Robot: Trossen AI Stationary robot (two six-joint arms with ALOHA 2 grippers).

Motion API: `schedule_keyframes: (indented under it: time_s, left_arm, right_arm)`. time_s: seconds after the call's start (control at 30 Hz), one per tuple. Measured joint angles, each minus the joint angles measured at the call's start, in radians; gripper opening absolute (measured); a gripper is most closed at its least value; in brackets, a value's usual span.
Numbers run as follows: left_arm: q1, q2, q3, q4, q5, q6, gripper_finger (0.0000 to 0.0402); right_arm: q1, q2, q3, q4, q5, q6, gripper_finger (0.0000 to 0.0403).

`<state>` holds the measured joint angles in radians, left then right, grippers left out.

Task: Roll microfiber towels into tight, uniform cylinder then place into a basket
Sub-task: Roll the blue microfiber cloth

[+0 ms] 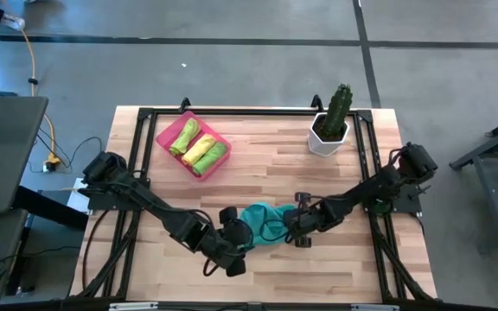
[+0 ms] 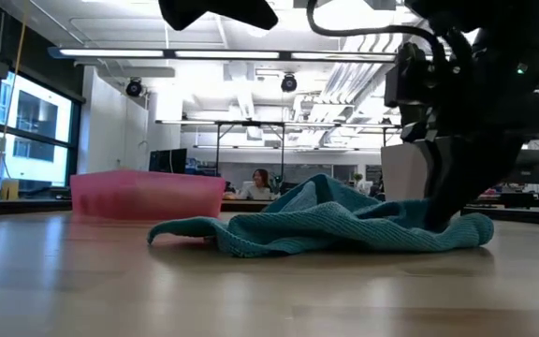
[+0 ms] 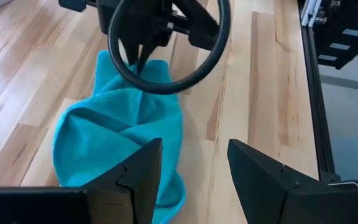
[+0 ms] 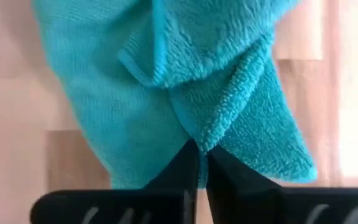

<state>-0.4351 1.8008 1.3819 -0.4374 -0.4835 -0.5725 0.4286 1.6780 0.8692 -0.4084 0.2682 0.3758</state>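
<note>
Over table centre, right gripper [image 4: 201,163] jaws pinched on teal towel [image 1: 262,223]; left gripper [image 3: 191,171] agape.

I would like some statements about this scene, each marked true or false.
1. The teal towel lies crumpled on the table. True.
2. The basket holds four rolled towels. False: three rolls, two green and one yellow, lie in it.
3. The right hand is shut on the teal towel. True.
4. The left hand is shut. False: its fingers stand open beside the towel.
5. The cactus pot stands inside the basket. False: it stands apart, at the far right of the table.
</note>
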Motion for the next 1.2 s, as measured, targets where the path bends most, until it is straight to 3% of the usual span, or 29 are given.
schedule_keyframes:
  time_s: [0.23,0.83,1.03,1.2]
  left_arm:
    - [0.003,0.000,0.000,0.028,-0.012,0.047,0.0172]
    - [0.013,0.004,0.000,0.148,-0.094,0.427,0.0172]
    - [0.023,0.007,0.000,0.241,-0.258,0.346,0.0172]
    - [0.020,0.010,0.000,0.289,-0.374,0.371,0.0172]
  right_arm:
    - [0.000,-0.056,0.074,-0.069,-0.040,0.009,0.0004]
    - [0.004,-0.098,0.627,-0.515,-0.085,-0.015,0.0002]
    - [-0.005,-0.098,0.754,-0.544,-0.085,0.067,0.0002]
    - [-0.046,-0.098,0.818,-0.615,-0.086,0.284,0.0002]
